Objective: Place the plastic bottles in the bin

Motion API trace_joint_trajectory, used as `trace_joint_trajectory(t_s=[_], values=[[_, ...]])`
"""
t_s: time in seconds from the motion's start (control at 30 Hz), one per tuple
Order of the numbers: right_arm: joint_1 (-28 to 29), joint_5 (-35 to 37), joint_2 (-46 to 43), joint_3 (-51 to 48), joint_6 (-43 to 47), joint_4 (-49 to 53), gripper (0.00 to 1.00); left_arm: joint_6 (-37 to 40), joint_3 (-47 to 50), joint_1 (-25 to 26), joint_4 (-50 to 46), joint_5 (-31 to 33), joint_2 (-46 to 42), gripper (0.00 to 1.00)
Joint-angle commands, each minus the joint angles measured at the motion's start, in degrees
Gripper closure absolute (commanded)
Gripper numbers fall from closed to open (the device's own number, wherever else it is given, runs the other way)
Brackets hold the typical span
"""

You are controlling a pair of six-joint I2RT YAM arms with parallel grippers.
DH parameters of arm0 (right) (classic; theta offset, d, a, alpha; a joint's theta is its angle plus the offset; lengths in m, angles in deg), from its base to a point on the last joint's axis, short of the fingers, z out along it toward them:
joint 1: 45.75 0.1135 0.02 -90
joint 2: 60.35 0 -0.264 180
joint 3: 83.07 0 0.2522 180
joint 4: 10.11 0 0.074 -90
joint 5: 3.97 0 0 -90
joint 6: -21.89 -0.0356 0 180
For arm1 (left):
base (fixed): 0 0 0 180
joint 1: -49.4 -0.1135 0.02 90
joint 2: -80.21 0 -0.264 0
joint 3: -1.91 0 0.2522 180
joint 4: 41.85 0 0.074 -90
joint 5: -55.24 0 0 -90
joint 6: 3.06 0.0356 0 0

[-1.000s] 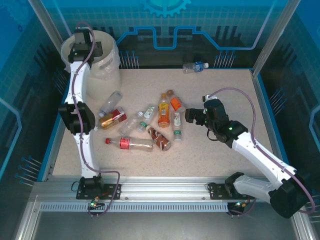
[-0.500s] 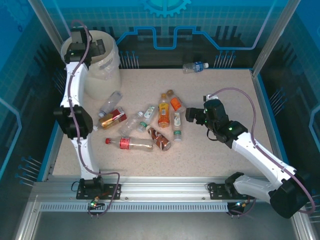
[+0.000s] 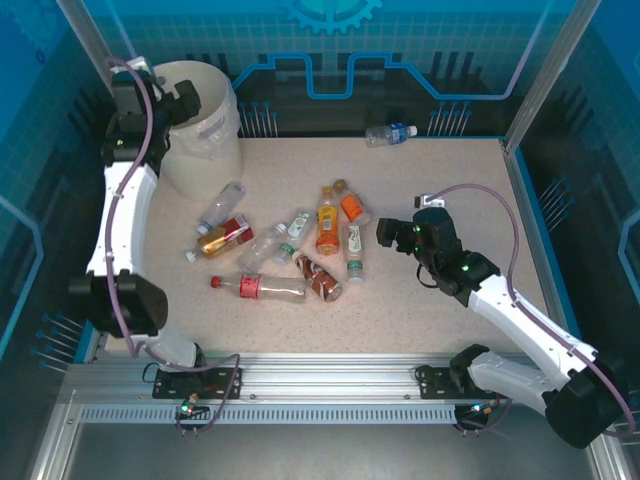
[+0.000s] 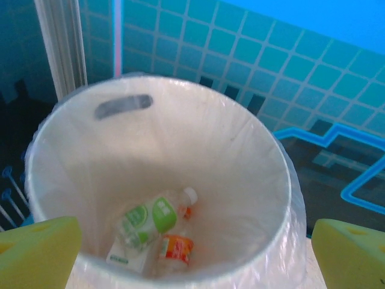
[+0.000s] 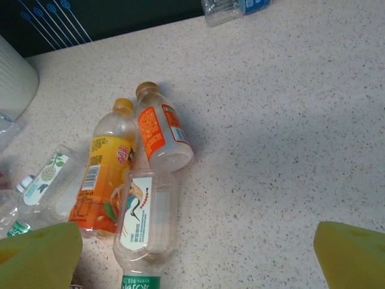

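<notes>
Speckled beige table point(image 3: 400, 310), blue grid-patterned back wall point(image 3: 450, 30), aluminium rail point(image 3: 330, 385) along near edge

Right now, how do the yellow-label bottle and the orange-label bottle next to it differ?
The yellow-label bottle is longer, with a yellow cap; the orange-label bottle is shorter, with a brown cap. Both lie on their sides, side by side, caps pointing roughly the same way.

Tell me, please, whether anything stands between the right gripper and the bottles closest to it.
Nothing visible does. The right gripper is open just to the right of the white-labelled bottle, with bare table between them. The orange-labelled bottle lies just beyond it.
</notes>
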Motion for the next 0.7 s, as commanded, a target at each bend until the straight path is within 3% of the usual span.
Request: trace_joint_trajectory(t_s=[0.0, 0.17, 0.43, 0.57, 0.67], values=[[-0.58, -1.65, -2.00, -1.22, 2.56, -3.73, 0.00, -5.76, 6.43, 0.87, 0.40, 0.21, -6.57, 0.01], [-0.45, -4.12, -4.51, -3.16, 5.67, -7.60, 0.00, -10.25, 18.16, 1.05, 0.23, -4.37, -16.63, 0.01], [-0.53, -4.99, -3.69, -2.96, 5.75, -8.34, 0.00, -16.61, 31.33, 1.14, -10.60, -9.34, -27.20, 0.01], [-0.56, -5.16, -2.01, -2.45, 5.13, -9.78, 0.00, -25.37, 37.50, 1.89, -14.02, -10.61, -29.23, 0.01], [-0.55, -5.50, -0.71, -1.56, 4.77, -9.64, 0.00, -33.53, 43.53, 5.40, -13.49, -8.45, -30.89, 0.01]])
